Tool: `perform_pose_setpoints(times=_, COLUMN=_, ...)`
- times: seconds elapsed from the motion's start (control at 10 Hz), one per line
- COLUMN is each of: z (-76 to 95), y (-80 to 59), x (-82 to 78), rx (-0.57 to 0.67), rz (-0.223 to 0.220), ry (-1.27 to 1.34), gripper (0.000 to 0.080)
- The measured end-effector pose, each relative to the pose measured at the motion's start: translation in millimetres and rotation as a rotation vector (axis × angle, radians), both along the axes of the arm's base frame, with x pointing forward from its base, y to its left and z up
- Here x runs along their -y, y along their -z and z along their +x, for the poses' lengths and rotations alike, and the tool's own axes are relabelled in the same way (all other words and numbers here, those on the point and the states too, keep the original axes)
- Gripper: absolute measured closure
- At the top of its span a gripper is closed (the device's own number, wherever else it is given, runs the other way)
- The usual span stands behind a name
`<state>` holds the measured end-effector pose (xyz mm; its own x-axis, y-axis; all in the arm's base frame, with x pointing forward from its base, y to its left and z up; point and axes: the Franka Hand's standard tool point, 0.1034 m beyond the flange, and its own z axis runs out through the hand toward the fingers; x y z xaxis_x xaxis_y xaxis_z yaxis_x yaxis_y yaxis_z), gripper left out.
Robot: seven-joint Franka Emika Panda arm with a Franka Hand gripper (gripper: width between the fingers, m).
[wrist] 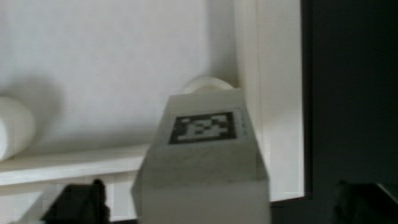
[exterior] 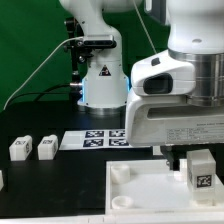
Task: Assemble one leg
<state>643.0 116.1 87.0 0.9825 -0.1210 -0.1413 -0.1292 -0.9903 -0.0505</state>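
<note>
The gripper (exterior: 198,166) is open around 1 leg (exterior: 200,179) in the lower right of the exterior view, upright over the white panel (exterior: 135,192).

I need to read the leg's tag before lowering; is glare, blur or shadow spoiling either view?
Wrist view: soft all over, but the tag on the leg shows strong contrast; no glare on the white panel behind. Exterior view: the tool fills the near corner, slightly blurred, its underside in shadow; the loose legs on the table read clearer.
</note>
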Motion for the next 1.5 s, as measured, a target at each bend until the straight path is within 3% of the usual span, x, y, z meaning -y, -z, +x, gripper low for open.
perform_pose_setpoints(times=0.2, z=-0.3, y=0.7, x=1.7, rx=-0.002, rz=-0.003, ry=0.016, gripper=0.0425)
perform_pose_setpoints(times=0.3, z=-0.3, y=0.7, x=1.8, rx=-0.003, rz=-0.004, ry=0.02, gripper=0.0508)
perform_pose_setpoints(times=0.6, z=-0.4, y=1.0, x=3.0, rx=-0.024, rz=-0.046, ry=0.329, gripper=0.0508)
perform_pose_setpoints(times=1.0, z=-4.6, y=1.1, x=4.2, rx=0.015, rz=-0.117, ry=0.949, gripper=0.0508)
perform_pose_setpoints(times=1.3, z=-5.0, y=1.5, x=5.5, rx=0.011, rz=-0.141, ry=1.296, gripper=0.0506)
perform_pose_setpoints(times=1.5, z=-5.1, y=1.0, x=5.9, rx=0.013, rz=-0.146, ry=1.304, gripper=0.0506)
